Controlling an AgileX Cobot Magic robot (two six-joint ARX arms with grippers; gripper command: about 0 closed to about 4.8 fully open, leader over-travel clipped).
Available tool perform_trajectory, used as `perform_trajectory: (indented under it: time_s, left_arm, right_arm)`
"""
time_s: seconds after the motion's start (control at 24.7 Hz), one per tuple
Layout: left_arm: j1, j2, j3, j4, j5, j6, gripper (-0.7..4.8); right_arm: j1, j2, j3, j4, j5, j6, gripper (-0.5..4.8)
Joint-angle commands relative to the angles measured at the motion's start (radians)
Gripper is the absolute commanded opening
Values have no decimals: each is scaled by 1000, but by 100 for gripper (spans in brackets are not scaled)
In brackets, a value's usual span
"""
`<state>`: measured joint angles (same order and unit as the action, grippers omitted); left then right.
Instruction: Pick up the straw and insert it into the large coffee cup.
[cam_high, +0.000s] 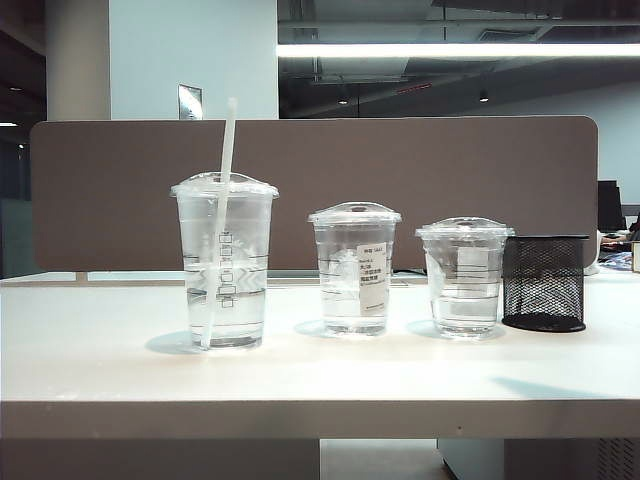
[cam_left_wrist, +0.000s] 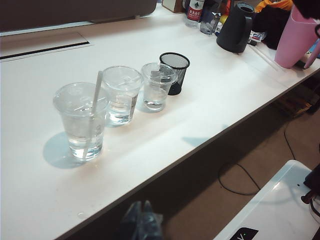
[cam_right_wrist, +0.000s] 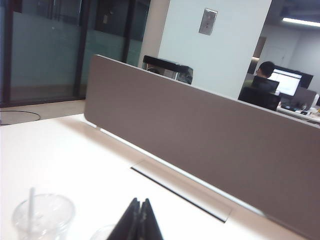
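- The right gripper (cam_right_wrist: 139, 220), dark fingers pressed flat together and pinching nothing, hangs above the table with its wrist camera looking level over the desk — a sensible pose for an arm with nothing left to carry.
- In the lower-left corner of the right wrist view sits the domed lid of the large coffee cup (cam_right_wrist: 42, 215), a tall clear plastic tumbler, with the straw (cam_right_wrist: 31, 207) poking up through it.
- The left gripper (cam_left_wrist: 142, 220) hangs off the front edge of the white table (cam_left_wrist: 200, 115), well apart from the cups; its blurred dark fingers look closed together and hold nothing, parked clear of the work.
- From the front, the long thin white straw (cam_high: 222, 215) leans through the lid of the large coffee cup (cam_high: 225, 265), its tip resting low in the water — my read is the insertion is done.
- Lined up beside it: the medium clear cup with a white label (cam_high: 354, 270), then the shortest clear lidded cup (cam_high: 464, 275), both without a straw.
- At the row's end stands a black mesh pen holder (cam_high: 545, 282), just beside the shortest cup.
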<state>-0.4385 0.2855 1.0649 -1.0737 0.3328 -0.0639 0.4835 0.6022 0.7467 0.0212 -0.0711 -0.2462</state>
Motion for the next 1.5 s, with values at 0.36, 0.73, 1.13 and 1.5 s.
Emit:
perform_trajectory:
  time_s: [0.36, 0.73, 1.13, 1.5]
  left_arm:
    - [2, 7, -354, 870, -45, 22, -2]
    - [2, 51, -819, 1224, -112, -42, -2]
    - [2, 51, -1041, 1295, -202, -113, -2]
    - [2, 51, -1056, 1239, -224, -130, -2]
  right_arm:
    - [1, -194, -225, 29, 18, 121, -1]
    - [3, -243, -337, 10, -89, 124, -1]
    - [2, -277, -542, 4, -145, 150, -1]
    - [2, -339, -662, -80, -55, 198, -1]
